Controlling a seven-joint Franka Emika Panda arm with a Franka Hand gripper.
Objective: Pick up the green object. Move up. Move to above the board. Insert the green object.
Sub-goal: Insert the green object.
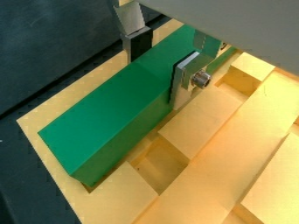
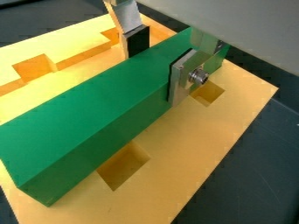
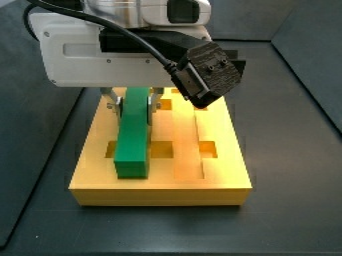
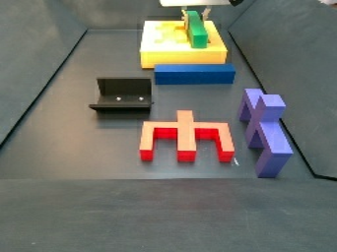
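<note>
Gripper (image 2: 158, 59) clamps the green bar (image 2: 100, 127) over the yellow board (image 2: 222, 131); insertion looks underway, needing a straight push down.

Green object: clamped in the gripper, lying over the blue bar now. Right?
Not quite. The gripper does clamp the green object, but it lies over the board, as a side view shows. The blue bar sits beside the board, uncovered.

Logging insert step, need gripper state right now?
Gripper: shut on the green object, fingers clamped on its sides, bar over the board; whether it is seated in a groove cannot be told.
</note>
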